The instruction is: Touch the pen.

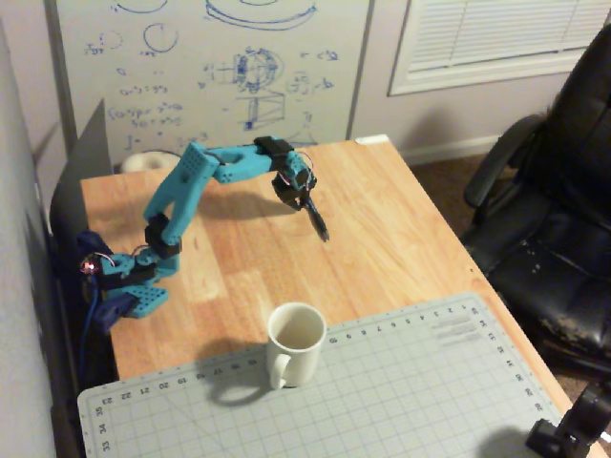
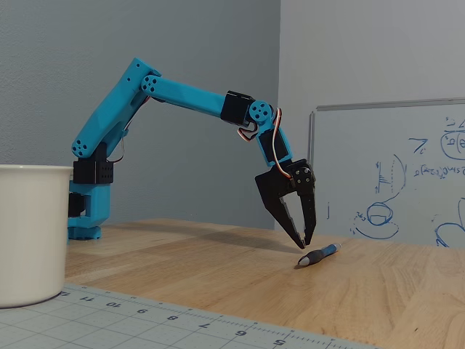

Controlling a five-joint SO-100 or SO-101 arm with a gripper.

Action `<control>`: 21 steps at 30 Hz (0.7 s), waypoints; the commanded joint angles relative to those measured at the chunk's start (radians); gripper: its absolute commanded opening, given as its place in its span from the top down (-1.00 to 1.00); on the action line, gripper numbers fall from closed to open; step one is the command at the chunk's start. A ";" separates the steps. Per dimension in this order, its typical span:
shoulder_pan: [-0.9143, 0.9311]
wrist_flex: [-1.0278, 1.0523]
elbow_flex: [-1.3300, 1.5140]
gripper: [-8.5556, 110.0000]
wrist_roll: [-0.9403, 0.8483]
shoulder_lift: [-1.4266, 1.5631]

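Two fixed cameras cover the scene, one high and looking down, one low at table height. Nearest the high camera lies a grey-green cutting mat (image 1: pixel 401 382) with a ruled grid, covering the wooden table (image 1: pixel 401 229) toward 6 o'clock; a white mug (image 1: pixel 295 343) stands upright on the mat's far edge, its handle turned toward the camera. In the low view the same mug (image 2: pixel 29 233) fills the 9 o'clock edge, with the mat's numbered border (image 2: pixel 182 323) running along the bottom. Beyond the mat the bare wood begins, and on it in the low view lies the pen (image 2: pixel 320 254), flat on the table, blue barrel with a grey tip pointing toward the camera side, at about 4 o'clock from the gripper tips. The black gripper (image 2: pixel 304 242) hangs point-down just above the wood, its two fingers meeting in a narrow V with only a thin gap at the tips; nothing is between them, and the tips stand just beside the pen's near end, apart from it. In the high view the gripper (image 1: pixel 322 232) shows as a dark point near the table's middle, and the pen cannot be made out there. The turquoise arm (image 1: pixel 191 181) arches back toward 9 o'clock to its base (image 1: pixel 129 286) at the table's left edge. Farthest off, a whiteboard (image 1: pixel 210 67) with blue sketches leans on the wall at 12 o'clock, and a black office chair (image 1: pixel 554 210) sits at 3 o'clock.
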 commanded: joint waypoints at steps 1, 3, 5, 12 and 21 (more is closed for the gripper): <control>-0.015 0.261 1.875 0.85 0.003 2.310; -0.015 0.261 1.875 0.85 0.006 2.310; -0.015 0.261 1.875 0.85 0.002 2.310; -0.015 0.261 1.875 0.85 -0.002 2.309; -0.014 0.261 1.875 0.85 -0.003 2.310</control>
